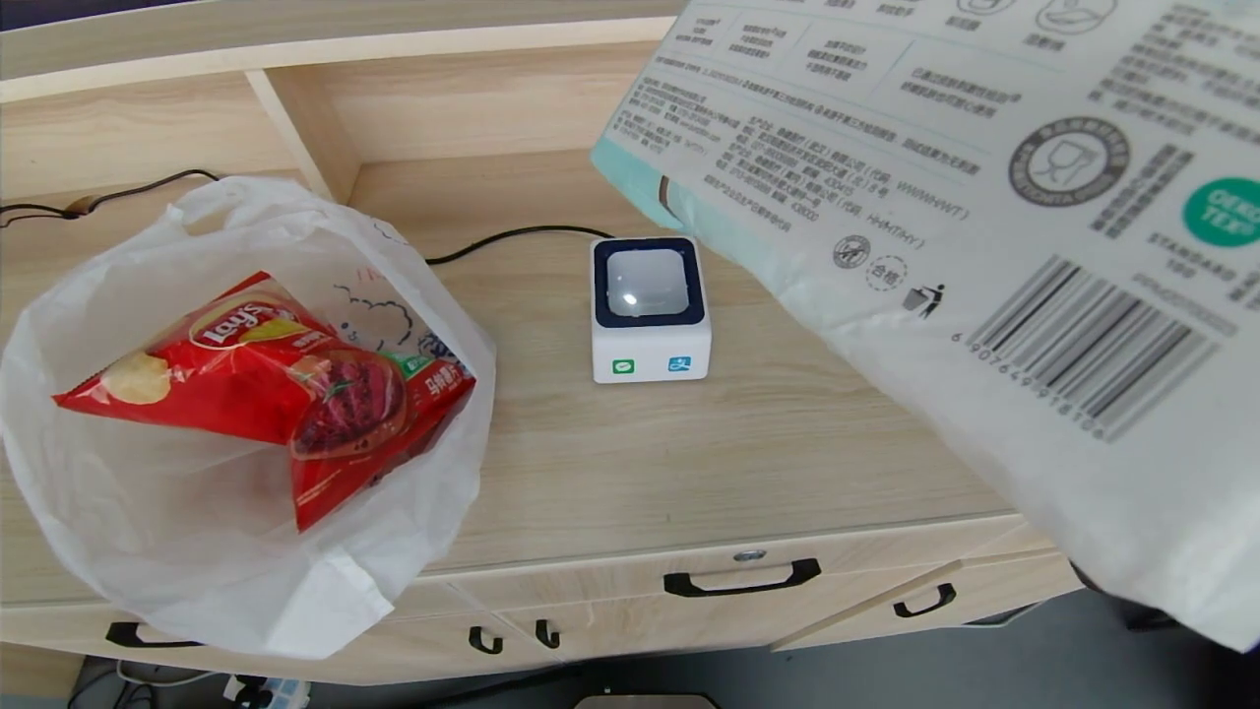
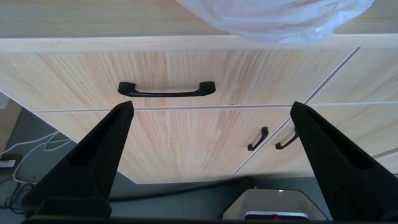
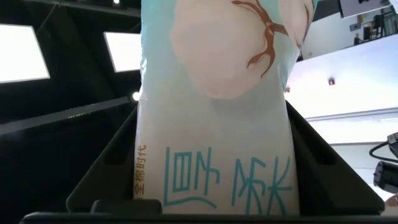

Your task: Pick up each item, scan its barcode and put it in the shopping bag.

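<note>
Shopping bag [image 1: 197,512] is seen at the left of the worktop [image 1: 640,453], mouth open, front fold hanging over the edge, with a red bag of chips [image 1: 256,384] already inside. Left end effector [image 2: 211,106] is held low in front of the drawers, below the bag's overhang; fingers spread wide, nothing gripped. Scanner [image 1: 650,310] sits mid-worktop, window up, well apart from the bag. White pack [image 1: 935,217] is held in the air at the right, above and beside the scanner, with its barcode [image 1: 1083,345] turned up toward the head camera and away from the window. Right end effector [image 3: 214,109] is clamped on the pack, fingers pressed against both sides. Risks as judged: no read is likely unless the pack is flipped so the barcode faces the window; the scanner could be clipped or shoved by the pack's low corner during that turn; a soft pack gripped at one end could sag or slip. At drop-off, the limp bag could be pushed shut or dragged off the edge, since its mouth is unsupported and partly taken up by the chips.
</note>
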You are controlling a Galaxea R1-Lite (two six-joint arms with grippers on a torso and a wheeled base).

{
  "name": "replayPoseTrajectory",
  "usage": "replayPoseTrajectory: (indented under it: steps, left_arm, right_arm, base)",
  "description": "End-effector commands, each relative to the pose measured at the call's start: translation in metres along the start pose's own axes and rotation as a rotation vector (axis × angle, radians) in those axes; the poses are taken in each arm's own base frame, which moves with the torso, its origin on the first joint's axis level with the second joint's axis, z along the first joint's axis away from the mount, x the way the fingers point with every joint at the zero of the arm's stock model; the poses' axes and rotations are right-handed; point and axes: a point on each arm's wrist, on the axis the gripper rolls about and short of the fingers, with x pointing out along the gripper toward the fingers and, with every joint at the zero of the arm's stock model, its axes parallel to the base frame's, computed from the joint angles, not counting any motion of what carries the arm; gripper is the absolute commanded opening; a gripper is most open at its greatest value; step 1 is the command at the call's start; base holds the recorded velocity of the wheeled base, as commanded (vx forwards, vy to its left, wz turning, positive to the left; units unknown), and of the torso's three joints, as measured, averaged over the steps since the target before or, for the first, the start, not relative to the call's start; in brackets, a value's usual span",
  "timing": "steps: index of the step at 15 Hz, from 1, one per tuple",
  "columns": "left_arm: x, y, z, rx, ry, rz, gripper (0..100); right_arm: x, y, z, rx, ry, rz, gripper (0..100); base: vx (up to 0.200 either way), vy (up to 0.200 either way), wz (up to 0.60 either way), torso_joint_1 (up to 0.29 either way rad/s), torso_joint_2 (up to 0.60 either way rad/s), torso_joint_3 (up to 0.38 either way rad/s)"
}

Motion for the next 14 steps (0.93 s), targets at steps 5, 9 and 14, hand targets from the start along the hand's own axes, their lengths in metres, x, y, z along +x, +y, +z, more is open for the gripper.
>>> replayPoseTrajectory:
  steps: [5,9,14]
  left_arm:
    - [0.000,0.000,0.000,0.000,0.001,0.001,100]
    - [0.000,0.000,0.000,-0.001,0.001,0.001,100]
    - [0.000,0.000,0.000,0.000,0.003,0.000,100]
  right_arm:
    - [-0.002,0.003,-0.003,-0.008,0.005,0.006,0]
    - [-0.054,-0.008,-0.025,-0.310,0.003,-0.102,0]
    - [-0.072,-0.042,0.027,-1.247,-0.079,-0.383,0]
  base:
    - [0.000,0.000,0.00,0.000,0.00,0.000]
    - [0.000,0.000,0.00,0.000,0.00,0.000]
    - [0.000,0.000,0.00,0.000,0.00,0.000]
